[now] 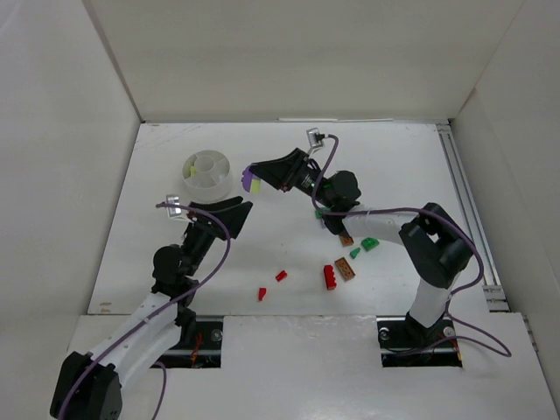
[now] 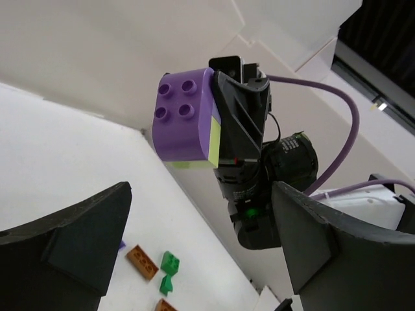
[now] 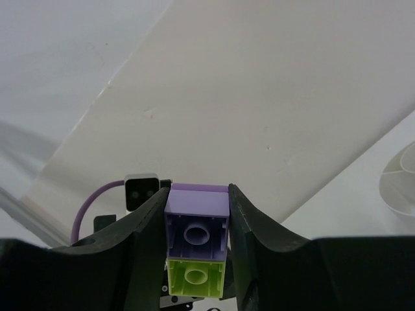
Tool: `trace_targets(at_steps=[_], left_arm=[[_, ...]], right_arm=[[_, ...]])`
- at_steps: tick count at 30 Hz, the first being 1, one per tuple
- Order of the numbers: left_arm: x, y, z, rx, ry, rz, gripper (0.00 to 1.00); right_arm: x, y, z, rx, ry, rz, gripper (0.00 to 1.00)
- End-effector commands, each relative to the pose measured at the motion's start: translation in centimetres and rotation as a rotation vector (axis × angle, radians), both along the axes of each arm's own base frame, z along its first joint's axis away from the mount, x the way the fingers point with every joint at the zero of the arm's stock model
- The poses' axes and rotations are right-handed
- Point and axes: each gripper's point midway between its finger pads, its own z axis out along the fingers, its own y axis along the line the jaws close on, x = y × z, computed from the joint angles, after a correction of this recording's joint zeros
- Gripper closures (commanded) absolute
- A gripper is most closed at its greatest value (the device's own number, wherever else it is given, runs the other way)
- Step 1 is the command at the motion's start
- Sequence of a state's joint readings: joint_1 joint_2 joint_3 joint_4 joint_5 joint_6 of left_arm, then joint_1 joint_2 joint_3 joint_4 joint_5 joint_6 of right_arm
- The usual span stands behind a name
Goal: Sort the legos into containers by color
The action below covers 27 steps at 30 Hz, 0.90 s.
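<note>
My right gripper (image 1: 254, 179) is shut on a purple brick (image 3: 196, 223) with a yellow-green brick (image 3: 196, 277) beside it, held in the air just right of the white cup (image 1: 207, 174). The pair also shows in the left wrist view (image 2: 185, 116). My left gripper (image 1: 234, 213) is open and empty, below the cup and facing the held bricks. The cup holds a yellow-green brick (image 1: 190, 171). Red bricks (image 1: 329, 276), brown-orange bricks (image 1: 347, 272) and green bricks (image 1: 367, 244) lie on the table at front right.
White walls enclose the table at the back and on both sides. A metal rail (image 1: 468, 219) runs along the right edge. Two small red bricks (image 1: 281, 276) lie near the front middle.
</note>
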State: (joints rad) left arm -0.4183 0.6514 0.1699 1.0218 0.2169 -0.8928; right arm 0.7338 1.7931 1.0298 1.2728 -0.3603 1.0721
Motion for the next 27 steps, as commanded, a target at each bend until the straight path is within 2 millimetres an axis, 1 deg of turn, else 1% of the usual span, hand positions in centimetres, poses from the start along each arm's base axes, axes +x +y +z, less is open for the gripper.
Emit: trace_targets(at_steps=[1,2,3,4,5,6,10,13,14,15,16,17,19,20,21,22,23,25,26,27], left_arm=[[-1.5,1.0,4.3,-0.123,-0.185,0.007,0.15],[-1.4,0.9,4.3,-0.131,-0.182,0.002,0.15],[-1.6,0.8,4.6,-0.135,-0.201,-0.007,0.15],[-1.2,0.5,4.0,-0.123,-0.186,-0.014,0.15],[-1.3,0.2,4.0,-0.119,-0.196,-0.028,0.15],[-1.7,0.4,4.8,-0.136,-0.235,-0.029,0.15],[-2.2,0.6,5.4,-0.16,-0.272,-0.034,0.16],[-2.3,0.4,5.3,-0.155,-0.276,-0.038,0.16],[-2.6,0.6,5.8,-0.163,-0.294,-0.039,0.16],[-2.8,0.4,5.8,-0.165,-0.293,-0.048,0.16],[-3.1,0.5,6.2,-0.173,-0.313,-0.048,0.16],[-3.2,0.6,6.2,-0.173,-0.313,-0.048,0.17],[-3.3,0.7,6.5,-0.171,-0.328,-0.042,0.19],[-3.4,0.7,6.9,-0.175,-0.338,-0.042,0.19],[-3.4,0.7,6.9,-0.175,-0.338,-0.042,0.19],[-3.4,0.7,6.9,-0.175,-0.338,-0.042,0.2],[-3.6,0.8,7.5,-0.184,-0.357,-0.043,0.2],[-4.1,0.8,7.9,-0.194,-0.374,-0.058,0.2],[-4.3,0.7,8.4,-0.201,-0.386,-0.067,0.22],[-4.2,0.6,8.3,-0.197,-0.376,-0.067,0.22]], right_arm=[[-5.0,-4.0,10.2,0.35,-0.348,0.003,0.78],[-4.7,-3.9,10.2,0.355,-0.344,-0.004,0.78],[-5.2,-3.7,10.7,0.368,-0.346,0.011,0.78],[-5.1,-3.6,10.5,0.371,-0.339,0.017,0.78],[-5.2,-3.7,11.0,0.38,-0.349,0.017,0.78],[-5.2,-3.7,11.0,0.38,-0.349,0.017,0.78],[-5.5,-3.5,11.0,0.382,-0.347,0.026,0.78],[-5.5,-3.5,11.0,0.382,-0.347,0.026,0.78],[-5.4,-3.3,10.8,0.375,-0.34,0.026,0.78],[-5.1,-3.1,10.4,0.367,-0.332,0.026,0.78],[-5.1,-3.1,10.4,0.367,-0.332,0.026,0.78],[-5.1,-3.1,10.4,0.367,-0.332,0.026,0.78],[-4.7,-2.6,9.5,0.355,-0.31,0.032,0.78],[-5.0,-2.4,9.8,0.363,-0.315,0.041,0.78],[-4.9,-2.2,9.4,0.359,-0.301,0.047,0.78],[-4.9,-2.3,9.8,0.366,-0.309,0.047,0.78],[-4.6,-2.0,9.3,0.358,-0.3,0.047,0.78],[-5.0,-1.8,9.6,0.365,-0.305,0.056,0.78],[-5.0,-1.8,9.6,0.365,-0.305,0.056,0.78],[-5.2,-1.9,9.7,0.373,-0.313,0.056,0.78]])
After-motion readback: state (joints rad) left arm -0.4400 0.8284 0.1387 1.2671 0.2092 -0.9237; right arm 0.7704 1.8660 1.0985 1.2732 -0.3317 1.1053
